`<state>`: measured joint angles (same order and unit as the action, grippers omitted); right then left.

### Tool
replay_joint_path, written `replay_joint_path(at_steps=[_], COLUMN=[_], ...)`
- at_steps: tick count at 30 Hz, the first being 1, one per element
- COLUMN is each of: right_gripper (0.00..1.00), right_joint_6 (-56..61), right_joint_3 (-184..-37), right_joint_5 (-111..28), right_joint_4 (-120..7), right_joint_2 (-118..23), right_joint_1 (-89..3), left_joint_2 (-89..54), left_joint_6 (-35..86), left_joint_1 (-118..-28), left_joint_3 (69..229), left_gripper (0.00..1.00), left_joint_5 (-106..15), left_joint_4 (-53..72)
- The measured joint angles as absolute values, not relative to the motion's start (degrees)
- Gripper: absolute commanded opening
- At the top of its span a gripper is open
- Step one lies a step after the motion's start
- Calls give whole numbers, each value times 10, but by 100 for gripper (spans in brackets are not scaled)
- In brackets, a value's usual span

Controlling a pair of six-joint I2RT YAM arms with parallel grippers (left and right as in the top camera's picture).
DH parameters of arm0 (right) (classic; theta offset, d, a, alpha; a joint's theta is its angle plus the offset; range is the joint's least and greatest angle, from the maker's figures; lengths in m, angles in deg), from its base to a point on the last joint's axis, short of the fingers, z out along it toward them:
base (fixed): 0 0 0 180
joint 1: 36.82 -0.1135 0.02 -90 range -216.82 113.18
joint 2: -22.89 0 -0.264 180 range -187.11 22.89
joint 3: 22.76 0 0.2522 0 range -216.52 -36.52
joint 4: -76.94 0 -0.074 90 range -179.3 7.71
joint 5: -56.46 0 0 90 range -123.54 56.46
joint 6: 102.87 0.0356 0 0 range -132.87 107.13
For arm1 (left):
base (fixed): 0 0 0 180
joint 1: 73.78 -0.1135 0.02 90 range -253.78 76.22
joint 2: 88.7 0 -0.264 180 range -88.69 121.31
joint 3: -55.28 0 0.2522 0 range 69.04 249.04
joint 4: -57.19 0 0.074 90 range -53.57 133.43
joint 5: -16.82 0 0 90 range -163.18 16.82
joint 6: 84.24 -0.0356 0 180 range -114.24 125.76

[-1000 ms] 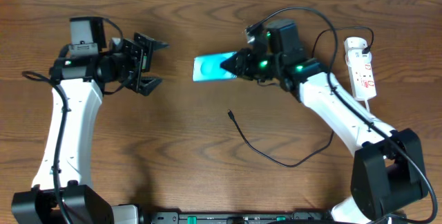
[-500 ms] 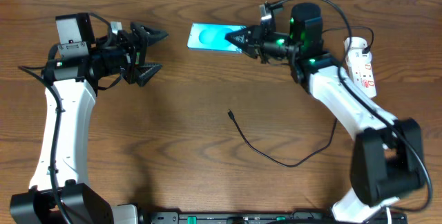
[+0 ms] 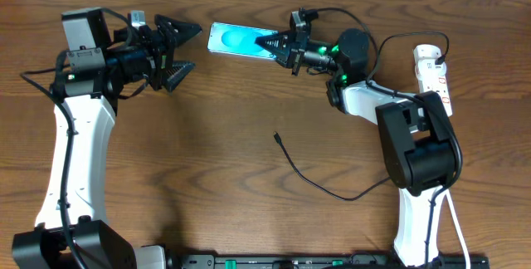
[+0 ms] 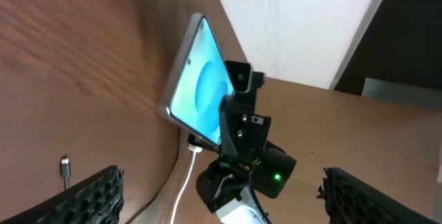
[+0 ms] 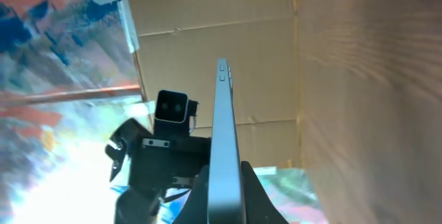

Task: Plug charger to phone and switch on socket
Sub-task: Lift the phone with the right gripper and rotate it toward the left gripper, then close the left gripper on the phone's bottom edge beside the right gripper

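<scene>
Gripping the phone (image 3: pixel 236 40) by one end, the right tool (image 3: pixel 278 47) is clamped on it and holds it lifted off the counter (image 3: pixel 207 178) at the far side, just beside the left tool (image 3: pixel 196 46), whose jaws gape wide and empty. The charger (image 3: pixel 332 194) lies loose on the counter, its tip free and well apart from the phone. The socket (image 3: pixel 437 86) sits at the right with neither tool on it. The task looks barely begun, with both plugging and switching left to do.

Lit phone (image 4: pixel 200 86) tilted above worktop (image 4: pixel 69 58), one end pinched by right end effector (image 4: pixel 233 117); left end effector (image 4: pixel 224 193) fingers spread wide; charger tip (image 4: pixel 64 169) lying on worktop, lower left.
</scene>
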<state>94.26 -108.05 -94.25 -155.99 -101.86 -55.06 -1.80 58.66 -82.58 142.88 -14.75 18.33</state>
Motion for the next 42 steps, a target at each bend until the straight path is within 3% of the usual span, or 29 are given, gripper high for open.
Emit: replay_joint_path(at_steps=[6,11,20,42], right_gripper=[1,1,1,1], right_joint_6=[1008,1034,1039,1039], right_joint_3=[-1081,-1081,-1081,-1112], right_joint_5=[-934,-912,-845,-826], right_joint_4=[-1603,-1534,-1519,-1524], right_joint_2=[-1020,-1020,-1020,-1020], right_joint_1=[-551,-554,-589,-593], left_joint_2=[-18,-18,-18,-18], left_joint_6=[580,563,551,533], left_joint_1=[-826,-826,-826,-782], left_joint_3=[1429,1429,1429,1416], left_gripper=[91,92,91,91], left_joint_5=[-146,-146,-146,-222], left_joint_4=[199,215,242,231])
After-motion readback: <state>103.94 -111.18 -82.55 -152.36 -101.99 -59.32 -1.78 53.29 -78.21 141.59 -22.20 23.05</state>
